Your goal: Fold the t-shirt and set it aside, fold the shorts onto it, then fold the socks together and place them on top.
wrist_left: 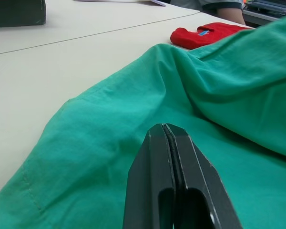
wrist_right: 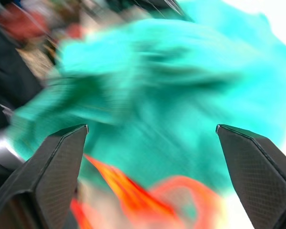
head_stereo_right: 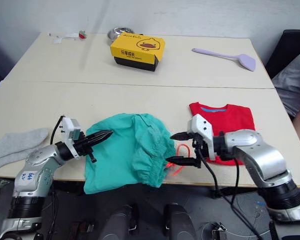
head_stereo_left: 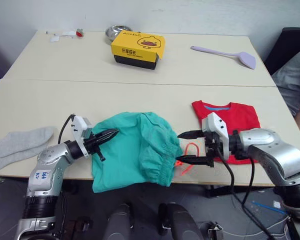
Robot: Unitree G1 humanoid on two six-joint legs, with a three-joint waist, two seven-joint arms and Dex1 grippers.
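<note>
**Shorts bunched at the tabletop's near edge, not yet folded**

The shorts [head_stereo_left: 135, 150] are seen crumpled at the near edge of the tabletop [head_stereo_left: 140, 95], between both hands. The left hand [head_stereo_left: 109, 135] is closed on nothing, its tips laid over the cloth. The right hand [head_stereo_left: 190, 147] is held wide open beside the waistband and orange drawstring [head_stereo_left: 190, 152]. The folded t-shirt [head_stereo_left: 230, 122] lies behind it; the socks [head_stereo_left: 20, 145] lie far left. The cloth is judged light, limp and easily bunched; the firmer elastic waistband is best pinched.
</note>
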